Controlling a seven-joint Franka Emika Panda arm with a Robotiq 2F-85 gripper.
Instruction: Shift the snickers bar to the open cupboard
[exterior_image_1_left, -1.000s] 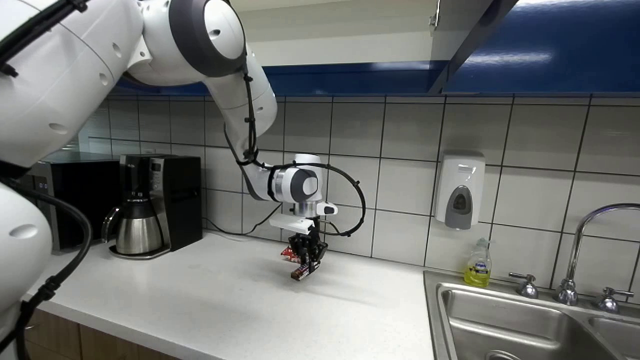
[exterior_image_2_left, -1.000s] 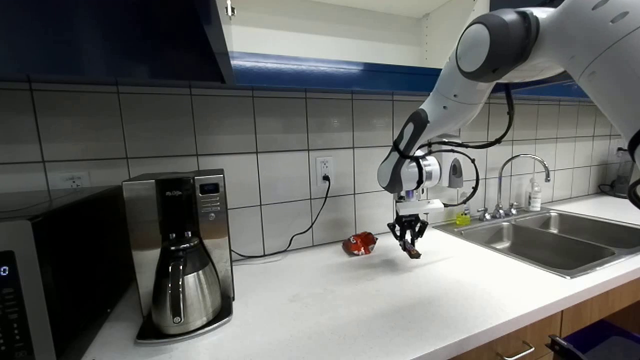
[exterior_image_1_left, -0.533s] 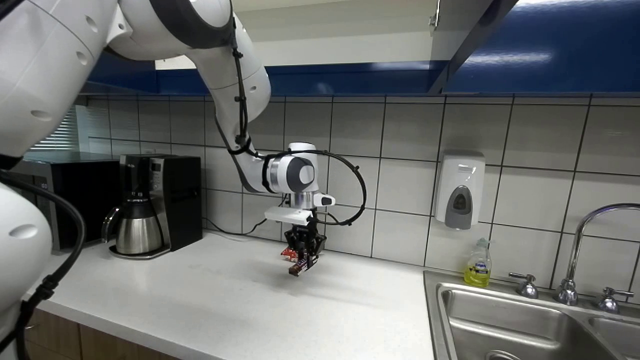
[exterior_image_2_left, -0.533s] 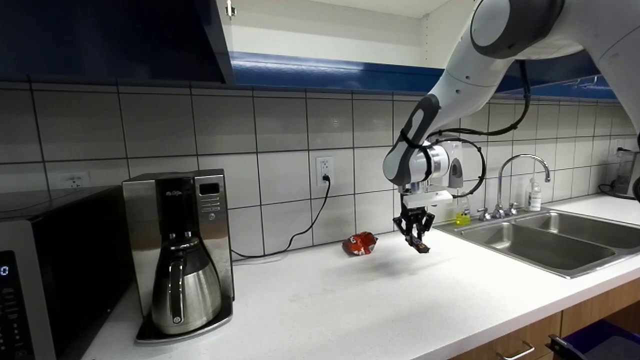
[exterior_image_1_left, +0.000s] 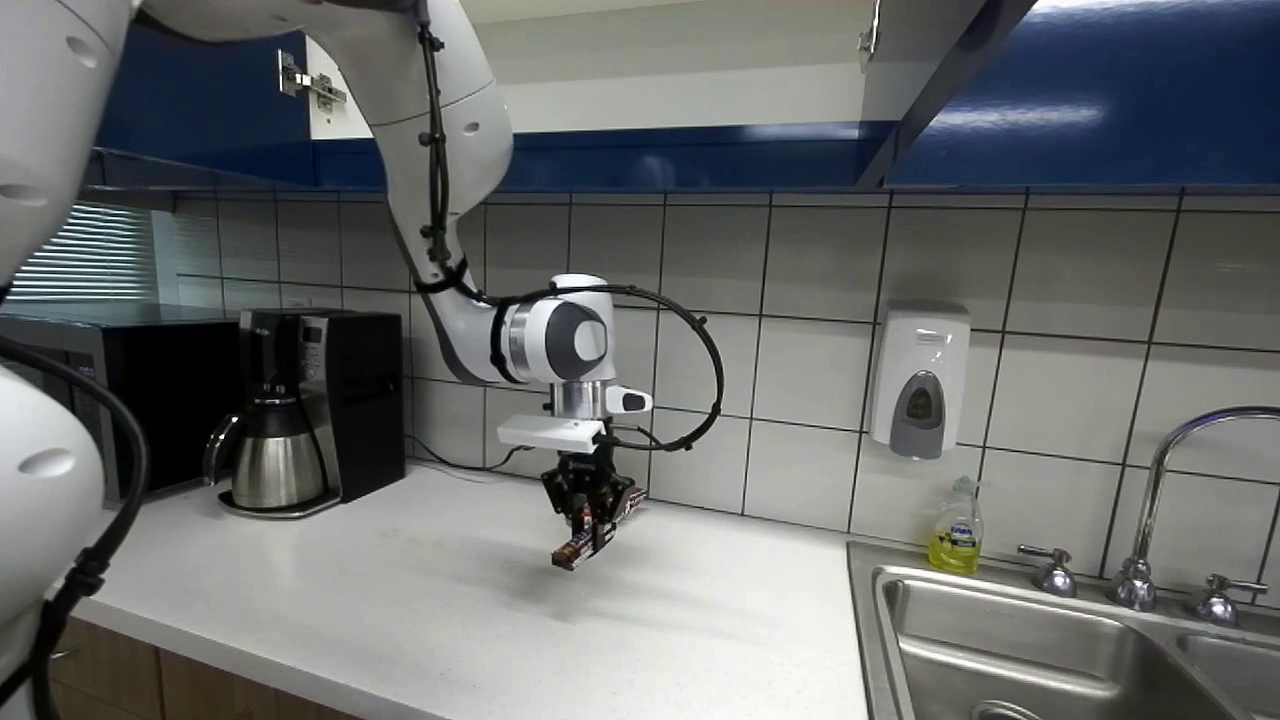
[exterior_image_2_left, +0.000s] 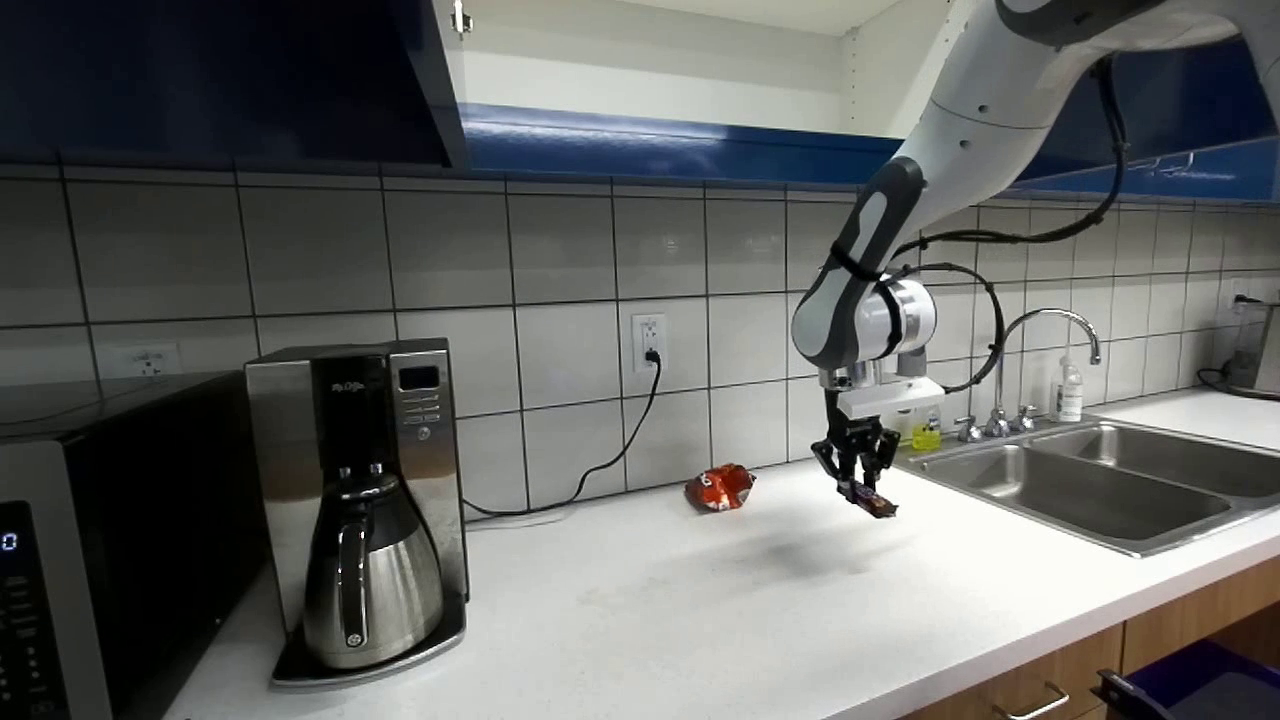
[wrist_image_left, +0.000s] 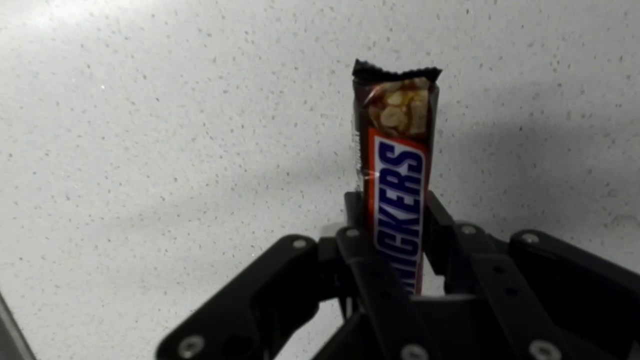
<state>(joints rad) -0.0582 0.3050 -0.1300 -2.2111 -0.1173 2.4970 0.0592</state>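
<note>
Snickers bar (wrist_image_left: 398, 165) hangs above counter (exterior_image_2_left: 600, 630), tool (wrist_image_left: 395, 217) clamped on its sides. If you lift too near wall (exterior_image_2_left: 565, 360), it could catch blue rim (exterior_image_2_left: 660, 145) of open cupboard (exterior_image_2_left: 650, 65) and twist loose.

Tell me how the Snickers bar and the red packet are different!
The Snickers bar is slim and mostly dark brown; the red packet is crumpled and mostly red. The gripper holds the Snickers bar above the counter; the red packet rests on it. Both show some red and white.
</note>
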